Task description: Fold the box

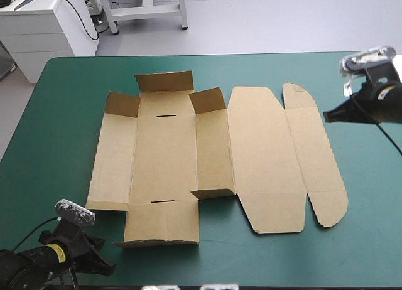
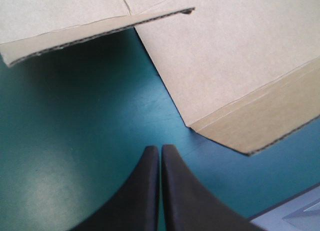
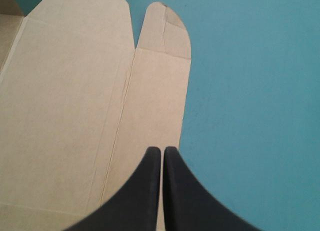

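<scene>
The brown box point(image 1: 166, 158) lies as a cut sheet in the middle of the teal-green table. The small flaps at its far end stand partly raised, and its lid panel point(image 1: 264, 158) and narrow end strip point(image 1: 314, 158) lie flat to the right. My left gripper point(image 1: 103, 263) is shut near the table's front left corner, short of the box's near flap point(image 2: 240, 76) and touching nothing; in its own view the left gripper point(image 2: 160, 149) meets in one arch. My right gripper point(image 1: 328, 116) hovers shut just right of the strip; the right gripper point(image 3: 162, 150) points left toward the strip's edge point(image 3: 160, 91).
Bare teal-green cover point(image 1: 63, 145) lies on the box's left and also on its right point(image 3: 250, 116). The table's front edge point(image 2: 295, 211) runs close beside my left gripper. A white cabinet point(image 1: 44, 26) stands beyond the far left corner.
</scene>
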You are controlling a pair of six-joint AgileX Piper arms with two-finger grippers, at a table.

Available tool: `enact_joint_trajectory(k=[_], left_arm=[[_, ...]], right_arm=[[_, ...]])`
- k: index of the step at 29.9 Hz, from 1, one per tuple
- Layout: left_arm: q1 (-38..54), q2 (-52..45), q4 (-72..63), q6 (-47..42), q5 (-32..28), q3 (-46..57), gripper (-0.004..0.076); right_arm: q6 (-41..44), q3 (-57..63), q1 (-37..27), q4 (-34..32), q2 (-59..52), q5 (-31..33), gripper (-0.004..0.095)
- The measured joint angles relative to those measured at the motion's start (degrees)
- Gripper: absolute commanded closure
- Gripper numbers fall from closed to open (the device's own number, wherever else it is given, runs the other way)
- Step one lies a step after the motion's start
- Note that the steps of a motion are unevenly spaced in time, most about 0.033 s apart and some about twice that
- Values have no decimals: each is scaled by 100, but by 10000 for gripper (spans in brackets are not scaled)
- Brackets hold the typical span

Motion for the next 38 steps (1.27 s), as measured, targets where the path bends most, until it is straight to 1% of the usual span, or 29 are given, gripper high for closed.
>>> enact_joint_trajectory(k=[5,9,14,20,24,29,33,38], left_arm=[[0,0,0,0,0,0,731],[0,0,0,0,0,0,731],[0,0,0,0,0,0,731],[0,0,0,0,0,0,731],[0,0,0,0,0,0,731],[0,0,-5,0,41,-38,731],[0,0,-11,0,345,-414,731],[0,0,-29,0,820,-1261,731]], right_arm=[[0,1639,0,91,-1291,-543,908],[0,2673,0,130,-2262,-722,909],[0,3443,0,217,-3276,-751,910],[0,4041,0,408,-4100,-727,910],[0,4367,0,536,-4497,-727,910],[-61,4683,0,552,-4688,-720,910],[-84,4733,0,552,-4700,-747,910],[-117,4733,0,552,-4700,-873,910]])
